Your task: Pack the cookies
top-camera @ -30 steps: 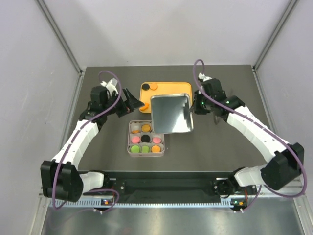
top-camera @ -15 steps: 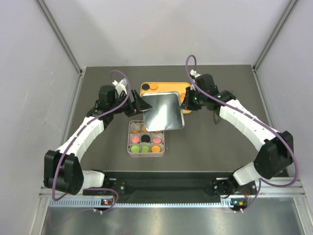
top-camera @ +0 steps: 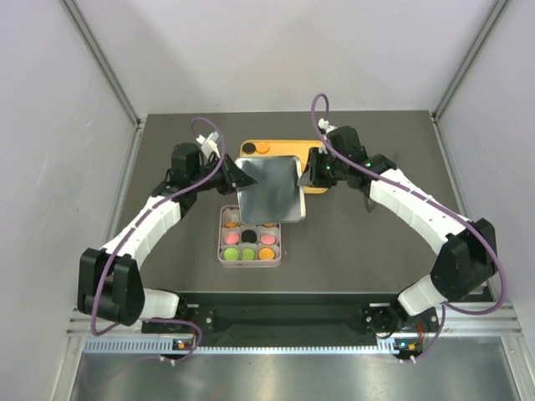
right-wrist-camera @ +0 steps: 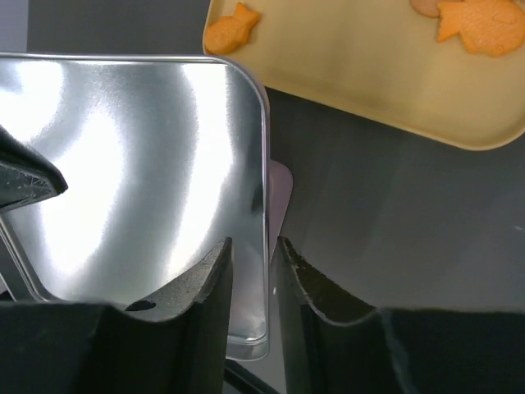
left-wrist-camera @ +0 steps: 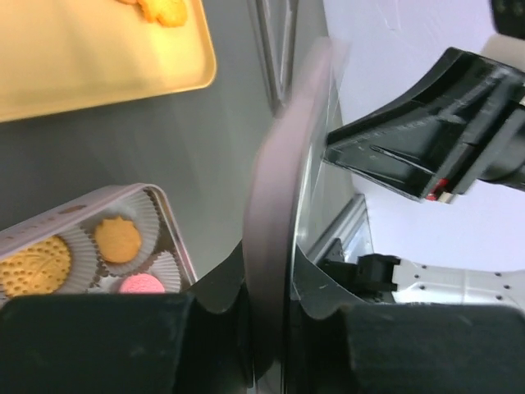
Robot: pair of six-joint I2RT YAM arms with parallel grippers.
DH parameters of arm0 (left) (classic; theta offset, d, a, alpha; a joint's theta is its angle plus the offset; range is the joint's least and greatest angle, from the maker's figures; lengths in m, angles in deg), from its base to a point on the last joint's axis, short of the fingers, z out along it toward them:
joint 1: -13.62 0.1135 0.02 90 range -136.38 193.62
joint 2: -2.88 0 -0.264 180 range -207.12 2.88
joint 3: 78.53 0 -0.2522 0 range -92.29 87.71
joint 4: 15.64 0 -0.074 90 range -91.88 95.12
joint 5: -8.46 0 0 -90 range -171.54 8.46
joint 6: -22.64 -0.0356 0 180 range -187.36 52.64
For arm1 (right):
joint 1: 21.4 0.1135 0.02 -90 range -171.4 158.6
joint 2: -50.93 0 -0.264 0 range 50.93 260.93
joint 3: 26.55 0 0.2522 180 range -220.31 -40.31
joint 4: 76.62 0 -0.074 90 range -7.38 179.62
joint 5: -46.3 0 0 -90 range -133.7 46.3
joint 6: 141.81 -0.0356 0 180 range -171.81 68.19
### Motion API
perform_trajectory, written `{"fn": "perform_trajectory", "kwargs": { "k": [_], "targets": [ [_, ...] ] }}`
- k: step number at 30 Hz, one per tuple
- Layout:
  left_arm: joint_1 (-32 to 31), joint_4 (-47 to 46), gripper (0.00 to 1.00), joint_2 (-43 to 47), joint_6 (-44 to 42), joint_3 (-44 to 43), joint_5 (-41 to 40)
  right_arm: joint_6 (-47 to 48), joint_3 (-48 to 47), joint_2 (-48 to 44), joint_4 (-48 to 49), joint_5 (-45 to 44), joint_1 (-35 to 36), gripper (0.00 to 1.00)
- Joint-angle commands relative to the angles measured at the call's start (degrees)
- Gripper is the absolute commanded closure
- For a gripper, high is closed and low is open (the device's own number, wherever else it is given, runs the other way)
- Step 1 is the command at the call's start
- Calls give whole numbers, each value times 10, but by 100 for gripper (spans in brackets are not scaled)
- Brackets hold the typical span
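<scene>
A square silver tin lid (top-camera: 269,188) hangs tilted over the far edge of the open square tin (top-camera: 250,261). The tin holds cookies (top-camera: 248,238) in white paper cups: orange, pink, black and green. My left gripper (top-camera: 236,177) is shut on the lid's left rim, which is pinched between its jaws (left-wrist-camera: 271,279). On the lid's right rim, my right gripper (top-camera: 305,178) has its jaws a little apart (right-wrist-camera: 253,254), with a gap on both sides of the rim. In the left wrist view, orange and pink cookies (left-wrist-camera: 117,238) show in the tin's corner.
An orange tray (top-camera: 284,148) lies just beyond the lid, with a black and an orange cookie (top-camera: 262,148) at its far left. The right wrist view shows fish-shaped cookies (right-wrist-camera: 232,33) on the tray (right-wrist-camera: 369,82). Grey walls stand on three sides of the dark table.
The lid has moved left and away from me, to the tin's far edge. My left gripper has closed on its left rim. My right gripper's jaws have loosened from the right rim.
</scene>
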Motion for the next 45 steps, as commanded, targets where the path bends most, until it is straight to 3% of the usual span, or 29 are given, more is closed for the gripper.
{"fn": "perform_trajectory", "kwargs": {
  "k": [1,3,8,10,15,21,37,45],
  "targets": [
    [-2,-3,100,-7,-9,-20,-9,14,-10,-10,41,4,14,70],
    [-1,28,100,-10,-13,-28,-27,45,-11,-28,32,-58,23,54],
    [4,99,100,-41,-3,-79,-70,145,4,-95,28,-238,70,45],
    [6,121,100,-60,16,-100,-86,196,23,-123,42,-257,119,43],
    [10,111,100,-96,93,-108,-65,322,78,-146,99,-410,290,36],
    [18,96,100,-118,144,-113,-43,456,122,-133,174,-504,411,29],
    [54,90,100,-125,152,-115,22,655,157,-35,320,-569,469,25],
    [54,83,100,-98,152,-103,44,778,174,40,471,-615,445,22]
  ]
}}
